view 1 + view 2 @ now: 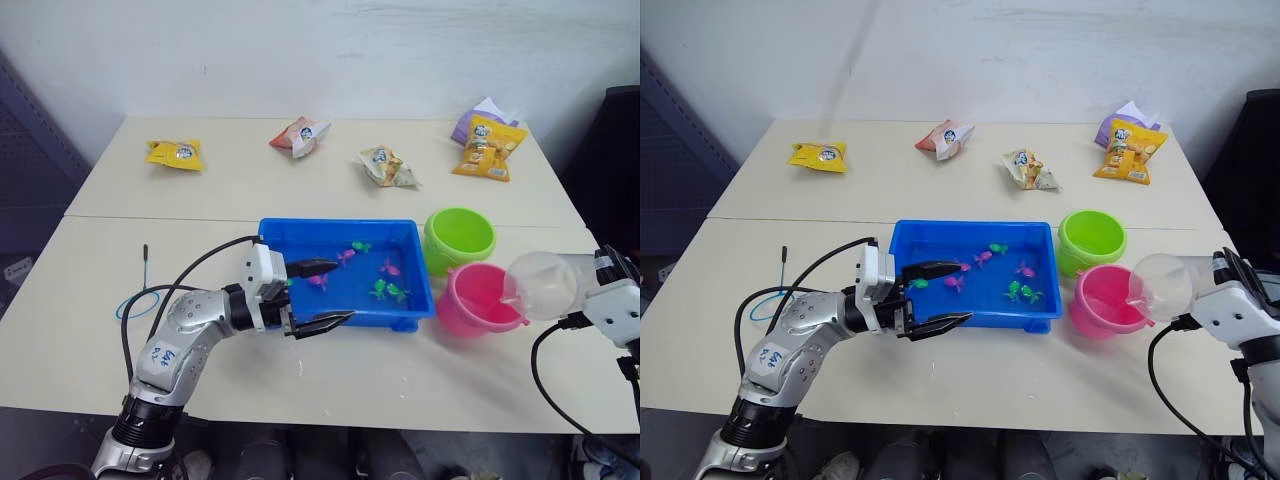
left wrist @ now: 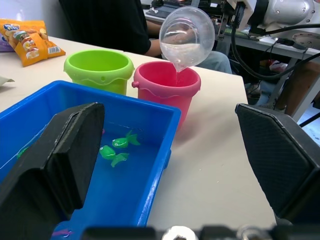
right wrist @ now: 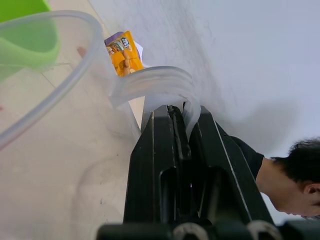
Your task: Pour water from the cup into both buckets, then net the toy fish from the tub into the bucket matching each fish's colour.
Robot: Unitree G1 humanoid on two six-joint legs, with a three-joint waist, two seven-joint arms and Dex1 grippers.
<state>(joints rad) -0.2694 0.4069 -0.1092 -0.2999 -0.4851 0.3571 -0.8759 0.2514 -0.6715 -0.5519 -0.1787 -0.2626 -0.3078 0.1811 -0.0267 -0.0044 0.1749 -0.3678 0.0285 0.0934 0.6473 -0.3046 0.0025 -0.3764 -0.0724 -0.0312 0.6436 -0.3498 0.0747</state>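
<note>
We tip cup (image 1: 541, 285), right tool (image 3: 176, 125) clamped on its handle, spout over pink bucket (image 1: 478, 300) so water lands inside. Left tool (image 1: 318, 295) waits, fingers apart, over tub (image 1: 345, 232); green bucket (image 1: 458, 237) just behind pink one.

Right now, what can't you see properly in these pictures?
- Water level in the pink bucket: head views, the tilted cup covers part of its opening.
- Inside the green bucket: left wrist view, its rim hides the bottom.
- Fish count: too small, and the left gripper overlaps the tub.
- Net: the left arm covers part of its hoop.
</note>
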